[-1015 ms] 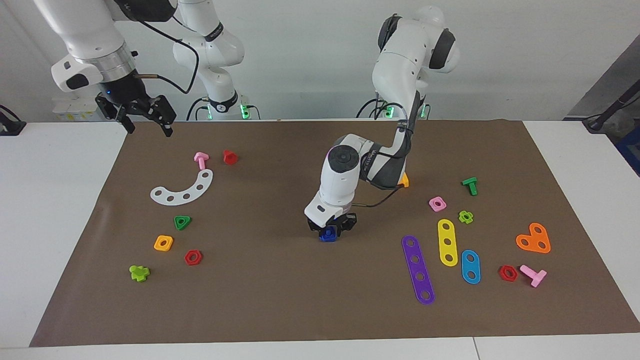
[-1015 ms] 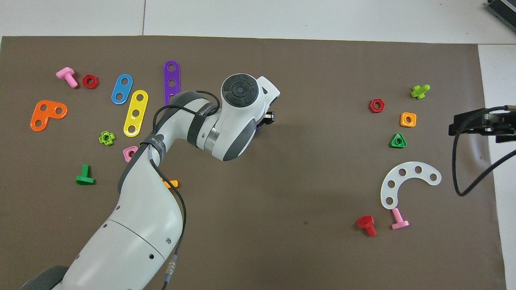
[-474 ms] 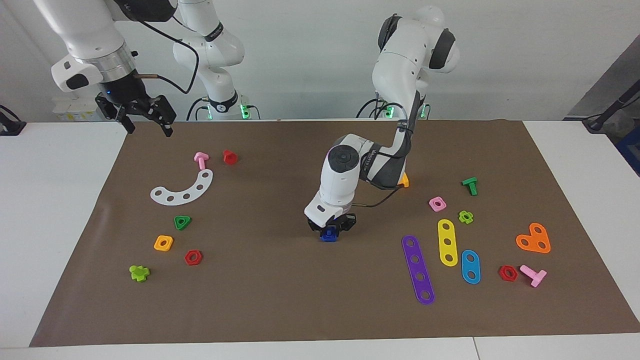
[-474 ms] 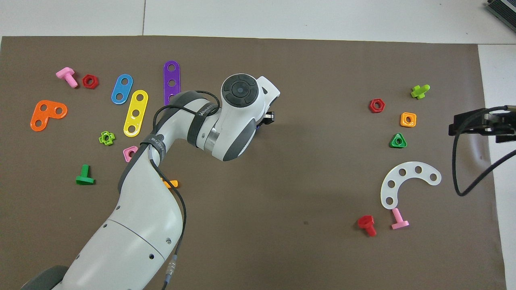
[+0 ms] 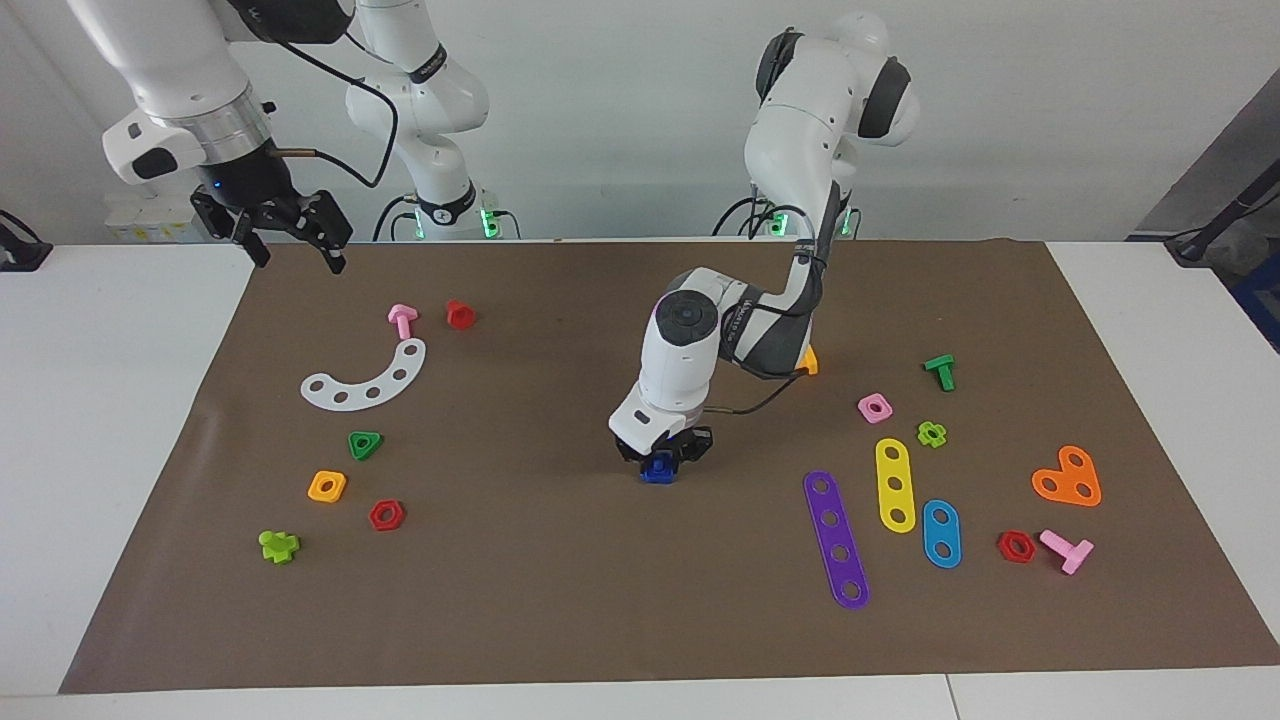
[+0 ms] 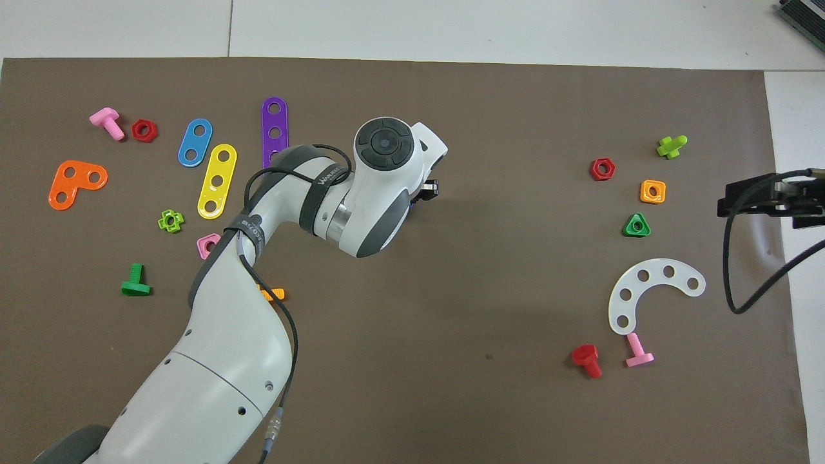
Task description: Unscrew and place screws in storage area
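A dark blue screw (image 5: 657,473) with its matching blue nut rests on the brown mat (image 5: 560,560) near the middle. My left gripper (image 5: 660,460) points straight down onto it and is shut on the screw. In the overhead view the left wrist (image 6: 380,187) covers the screw, and only one black finger (image 6: 430,188) shows. My right gripper (image 5: 295,255) waits open and holds nothing, raised over the mat's corner at the right arm's end; in the overhead view the right gripper (image 6: 770,196) shows at the edge.
Toward the right arm's end lie a white curved plate (image 5: 368,378), a pink screw (image 5: 402,320), a red screw (image 5: 459,314), a green triangular nut (image 5: 364,444) and an orange nut (image 5: 327,486). Purple (image 5: 836,538), yellow (image 5: 894,484) and blue strips (image 5: 941,532) lie toward the left arm's end.
The left gripper's fingers have closed onto the blue screw. Its arm has barely shifted, and the right arm has not moved.
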